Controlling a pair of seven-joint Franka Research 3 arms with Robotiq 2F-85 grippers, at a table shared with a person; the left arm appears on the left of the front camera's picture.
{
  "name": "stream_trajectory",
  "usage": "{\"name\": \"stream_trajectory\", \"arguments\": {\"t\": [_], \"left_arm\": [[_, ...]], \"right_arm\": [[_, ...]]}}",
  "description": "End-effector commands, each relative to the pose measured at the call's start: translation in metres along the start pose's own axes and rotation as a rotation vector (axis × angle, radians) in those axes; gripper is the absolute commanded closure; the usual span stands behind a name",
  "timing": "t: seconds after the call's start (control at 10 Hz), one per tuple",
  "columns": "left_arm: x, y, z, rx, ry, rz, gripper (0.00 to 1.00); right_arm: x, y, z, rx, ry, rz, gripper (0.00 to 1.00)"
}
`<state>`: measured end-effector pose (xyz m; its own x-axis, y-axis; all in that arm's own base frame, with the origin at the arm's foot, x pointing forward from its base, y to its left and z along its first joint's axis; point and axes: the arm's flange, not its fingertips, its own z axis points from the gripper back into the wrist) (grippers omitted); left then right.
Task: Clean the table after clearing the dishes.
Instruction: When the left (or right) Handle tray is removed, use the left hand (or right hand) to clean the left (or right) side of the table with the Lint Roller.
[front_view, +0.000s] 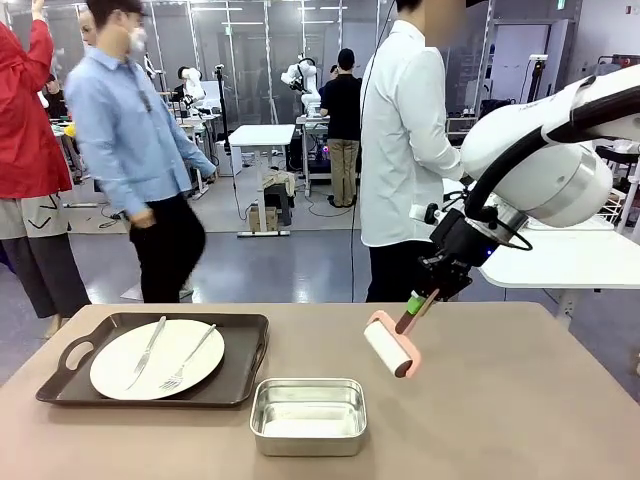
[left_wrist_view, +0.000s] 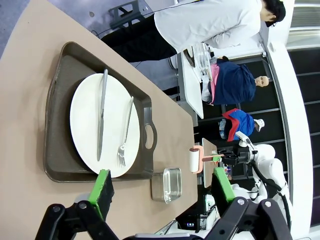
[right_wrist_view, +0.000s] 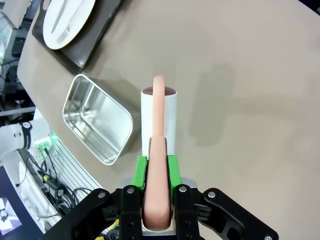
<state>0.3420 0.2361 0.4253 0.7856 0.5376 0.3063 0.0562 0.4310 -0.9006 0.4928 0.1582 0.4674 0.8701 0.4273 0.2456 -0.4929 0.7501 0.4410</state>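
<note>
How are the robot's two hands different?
The left hand is open and empty; the right hand is shut on the roller's pink handle. The left hand faces the tray and plate; the right hand faces bare table beside the pan. Both have green pads.

The right arm (front_view: 545, 150) comes in from the upper right of the front view and bends down to mid-frame, the right hand (front_view: 424, 300) clamped on a lint roller (front_view: 388, 348) by its pink handle. The left hand (left_wrist_view: 161, 185), at the bottom edge of its wrist view, has its fingers (left_wrist_view: 102, 186) spread wide.
</note>
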Motion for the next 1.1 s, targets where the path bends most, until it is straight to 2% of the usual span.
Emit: {"name": "stream_trajectory", "arguments": {"t": [0.0, 0.1, 0.2, 0.4, 1.0], "left_arm": [[0.001, -0.001, 0.003, -0.016, -0.004, -0.005, 0.00], [0.001, -0.001, 0.003, -0.016, -0.004, -0.005, 0.00], [0.001, -0.001, 0.003, -0.016, -0.004, -0.005, 0.00], [0.001, -0.001, 0.003, -0.016, -0.004, -0.005, 0.00], [0.001, -0.001, 0.003, -0.016, -0.004, -0.005, 0.00]], "right_arm": [[0.005, 0.000, 0.002, -0.001, 0.013, 0.009, 0.99], [0.000, 0.000, 0.000, 0.000, 0.000, 0.000, 0.79], [0.001, -0.003, -0.007, 0.049, -0.008, -0.060, 0.79], [-0.009, -0.006, -0.017, 0.058, -0.049, -0.196, 0.79], [-0.022, -0.043, -0.055, 0.061, -0.138, -0.389, 0.79]]}}
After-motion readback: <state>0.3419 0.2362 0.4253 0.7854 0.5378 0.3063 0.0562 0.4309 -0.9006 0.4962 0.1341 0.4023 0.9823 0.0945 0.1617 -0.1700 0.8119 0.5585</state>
